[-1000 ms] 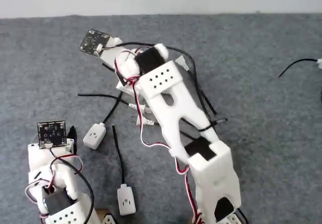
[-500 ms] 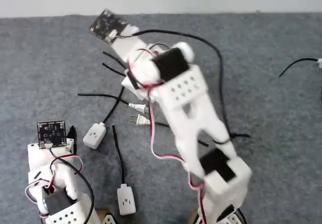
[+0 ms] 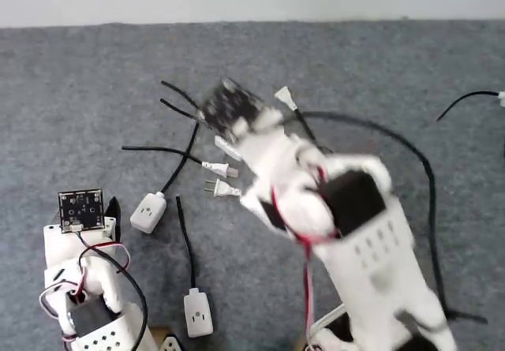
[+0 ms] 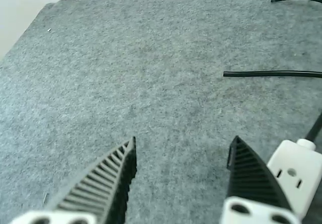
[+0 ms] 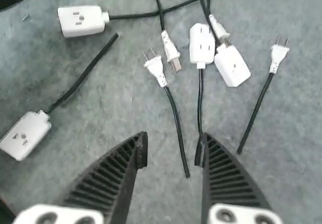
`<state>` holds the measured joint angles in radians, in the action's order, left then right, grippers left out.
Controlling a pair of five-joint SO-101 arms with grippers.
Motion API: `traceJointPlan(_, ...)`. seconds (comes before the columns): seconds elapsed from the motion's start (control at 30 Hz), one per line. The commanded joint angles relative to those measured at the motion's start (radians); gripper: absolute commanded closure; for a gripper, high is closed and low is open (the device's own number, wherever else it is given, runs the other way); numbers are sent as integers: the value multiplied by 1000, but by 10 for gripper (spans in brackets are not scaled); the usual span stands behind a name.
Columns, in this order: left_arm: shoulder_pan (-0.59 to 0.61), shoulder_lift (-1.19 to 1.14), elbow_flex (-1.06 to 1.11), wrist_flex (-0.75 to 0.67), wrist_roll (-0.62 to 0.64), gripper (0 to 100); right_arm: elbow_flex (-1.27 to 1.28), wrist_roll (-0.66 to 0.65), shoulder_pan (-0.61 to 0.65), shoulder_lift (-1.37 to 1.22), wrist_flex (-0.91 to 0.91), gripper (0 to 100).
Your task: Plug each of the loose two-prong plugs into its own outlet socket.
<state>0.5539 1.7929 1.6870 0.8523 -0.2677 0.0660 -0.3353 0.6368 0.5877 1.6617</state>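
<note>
Right gripper (image 5: 172,137) hangs part open, empty; a two-prong plug (image 5: 154,66) lies ahead of its tips. Left gripper (image 4: 183,146) is spread, an outlet socket (image 4: 294,171) beside one finger.

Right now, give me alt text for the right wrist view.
Open jaws hang above grey felt. Beyond them lie three loose plugs and four white sockets on black cords.

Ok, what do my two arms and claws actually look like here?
The left arm and right arm are white plastic shells with black motors and loose red, white and black wires. Each wrist carries a small black camera board. The left claw and right claw have black ribbed fingers tapering to points on white bases.
</note>
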Motion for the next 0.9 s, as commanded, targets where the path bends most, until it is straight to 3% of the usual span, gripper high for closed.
traceJointPlan(0.0, -3, 2, -8, -5, -9, 719, 313, 8, -44, 298, -147, 835)
traceJointPlan(0.2, -3, 2, -8, -5, -11, 719, 713, -109, -243, 751, -335, 834)
traceJointPlan(0.43, -3, 2, -8, -6, -11, 719, 1073, -155, -469, 1052, -430, 834)
traceJointPlan(0.63, -29, 2, -4, -3, -44, 720, 1300, -155, -512, 1236, -446, 834)
traceJointPlan(0.87, -41, 2, -2, -5, -44, 720, 1540, -153, -515, 1227, -533, 834)
